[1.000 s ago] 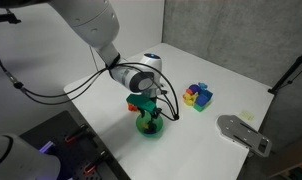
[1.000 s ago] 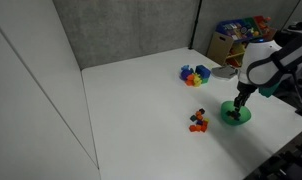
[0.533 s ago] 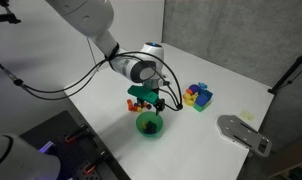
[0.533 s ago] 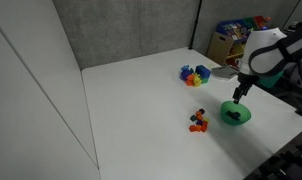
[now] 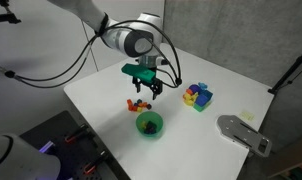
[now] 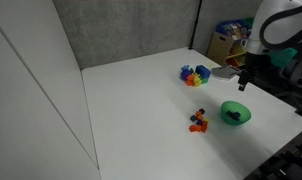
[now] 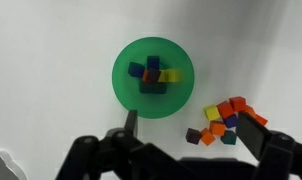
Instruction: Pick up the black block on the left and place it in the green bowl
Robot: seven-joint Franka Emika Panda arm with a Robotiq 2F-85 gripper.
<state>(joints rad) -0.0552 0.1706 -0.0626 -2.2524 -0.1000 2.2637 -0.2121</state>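
The gripper (image 5: 146, 93) hangs above the green bowl (image 7: 124, 58), its 2 fingers spread with nothing between them. The black block (image 7: 151, 85) lies inside the bowl against a yellow block (image 7: 170, 75), and a cluster of small red and orange blocks (image 7: 224, 120) sits just beside the bowl.

The wrist view's bottom edge cuts off my gripper (image 7: 191, 128), and its finger at 4 o'clock covers part of the loose blocks (image 7: 219, 120). In an exterior view, dark blocks can be seen in the bowl (image 6: 236, 121).
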